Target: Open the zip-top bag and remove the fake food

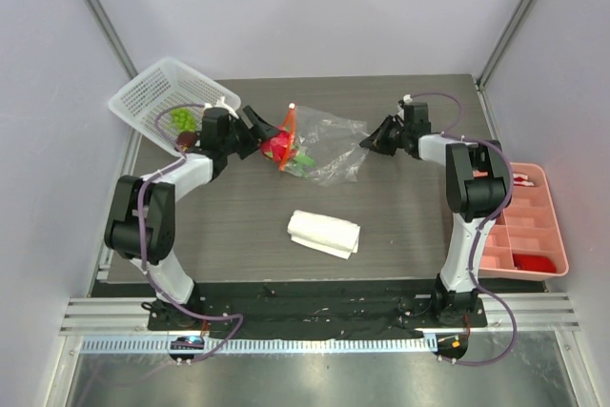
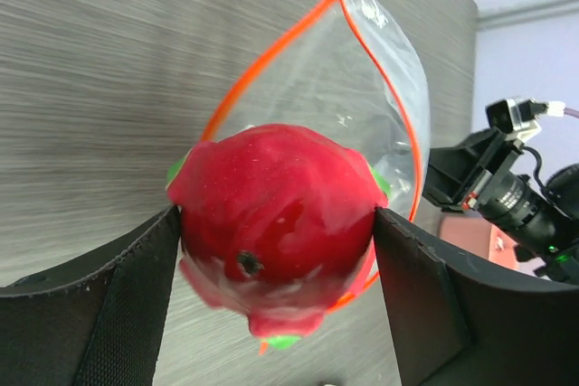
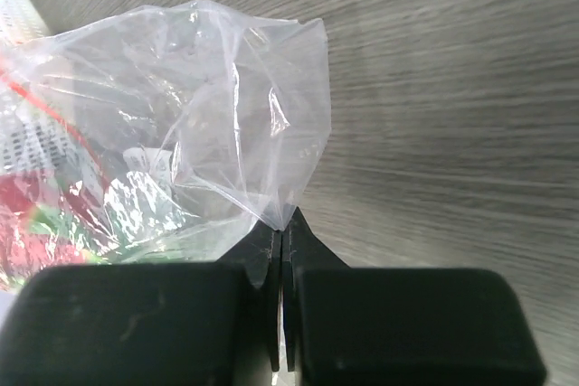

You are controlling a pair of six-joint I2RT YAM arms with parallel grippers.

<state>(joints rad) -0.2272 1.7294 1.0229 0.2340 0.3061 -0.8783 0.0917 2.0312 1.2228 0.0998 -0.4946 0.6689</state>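
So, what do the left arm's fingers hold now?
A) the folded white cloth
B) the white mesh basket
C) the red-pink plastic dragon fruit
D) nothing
C: in the left wrist view the left arm's black fingers press both sides of the red-pink plastic dragon fruit, at the orange-rimmed mouth of the clear zip-top bag.

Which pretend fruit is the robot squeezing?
The red-pink dragon fruit, pinched in the left tool at the open mouth of the bag. The green grapes lie in the white basket, untouched.

Grey woodgrain table (image 1: pixel 400 226), white walls (image 1: pixel 305 7)
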